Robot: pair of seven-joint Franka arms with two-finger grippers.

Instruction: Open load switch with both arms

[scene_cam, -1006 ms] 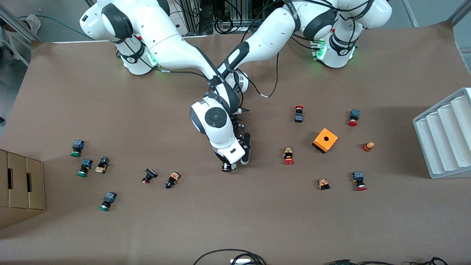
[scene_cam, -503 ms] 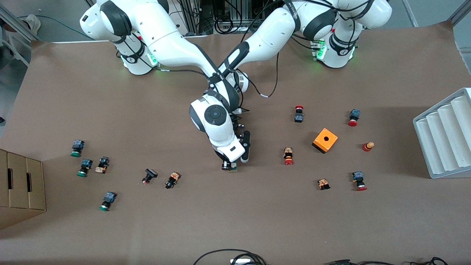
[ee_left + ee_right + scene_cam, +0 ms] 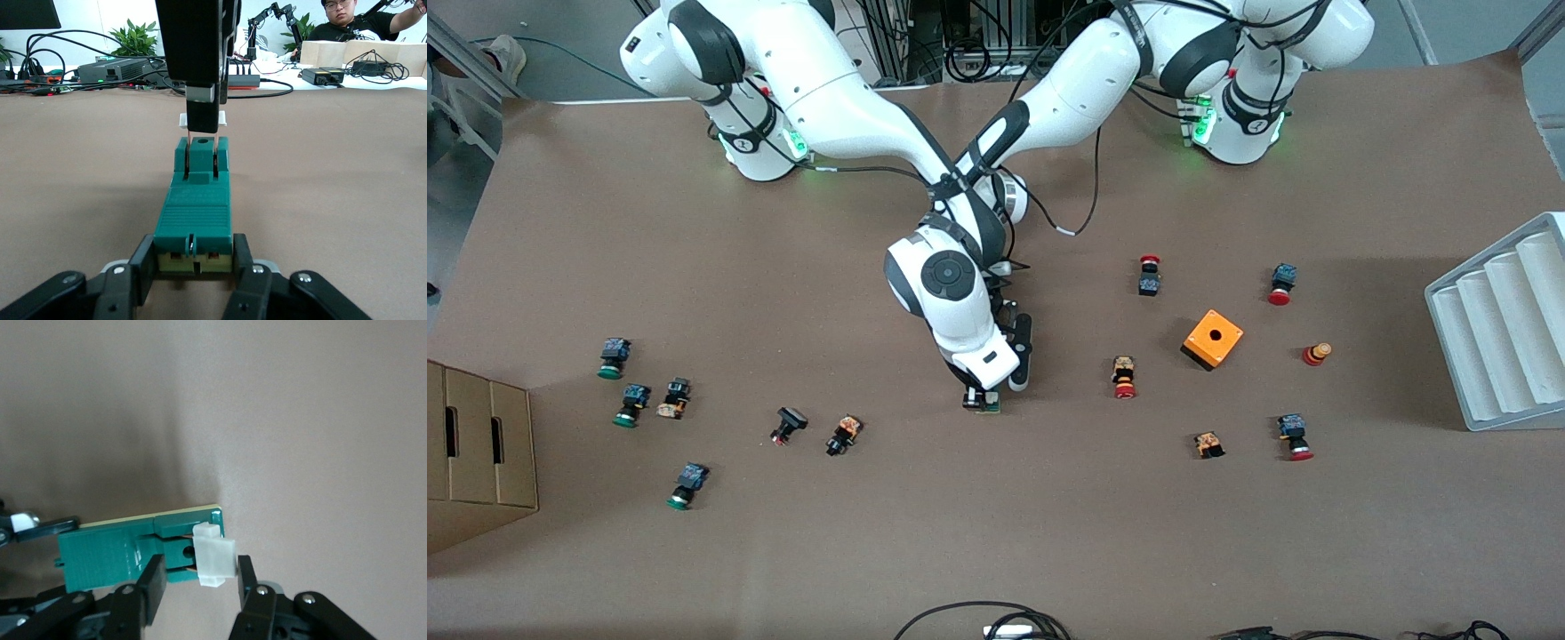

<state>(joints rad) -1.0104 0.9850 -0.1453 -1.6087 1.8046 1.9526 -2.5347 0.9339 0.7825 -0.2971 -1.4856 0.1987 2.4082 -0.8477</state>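
Observation:
The load switch [image 3: 983,403], a narrow green block, is held up off the table between both hands. In the left wrist view my left gripper [image 3: 194,250] is shut on the yellow-based end of the load switch [image 3: 195,213], one finger on each side. In the front view the right arm's hand hides it. My right gripper [image 3: 979,392] comes down from above at the other end. Its jaws [image 3: 200,577] are part open around the white sliding piece [image 3: 215,561], which sticks out past the green body [image 3: 113,553]. One pad is against the piece, and a thin gap shows at the other.
An orange box with a hole [image 3: 1213,339] and red-capped push-buttons [image 3: 1125,378] lie toward the left arm's end. Green-capped push-buttons [image 3: 612,358] lie toward the right arm's end, by a cardboard box [image 3: 476,453]. A grey ribbed tray [image 3: 1507,329] stands at the table's edge.
Both hands and the switch have barely moved. Neither grip has changed.

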